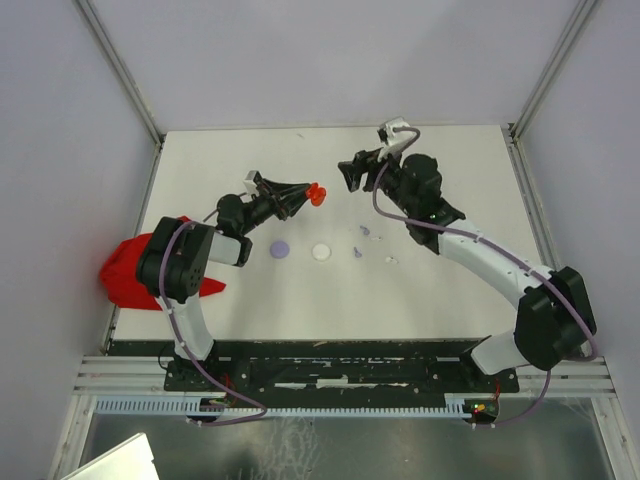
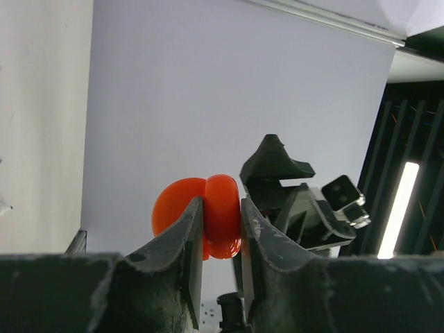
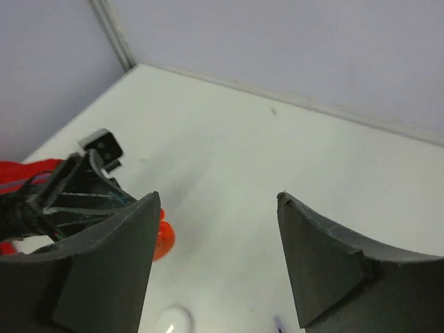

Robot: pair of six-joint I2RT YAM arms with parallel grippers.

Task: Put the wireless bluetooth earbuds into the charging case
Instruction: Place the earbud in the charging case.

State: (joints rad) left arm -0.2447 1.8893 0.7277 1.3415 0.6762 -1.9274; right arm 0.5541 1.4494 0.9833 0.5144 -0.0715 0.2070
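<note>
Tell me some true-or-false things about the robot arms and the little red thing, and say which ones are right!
1. The left gripper is shut on the red charging case. True.
2. The right gripper is holding an earbud. False: it is open and holds nothing.
3. The red charging case lies on the table beside the white disc. False: it sits between the left gripper's fingers, away from that disc.
4. A lilac disc lies next to the white disc on the table. True.

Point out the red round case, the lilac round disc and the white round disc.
Red round case (image 2: 222,201): left wrist view, right half.
Lilac round disc (image 1: 281,248): top view, its centre.
White round disc (image 1: 321,252): top view, its centre.
</note>
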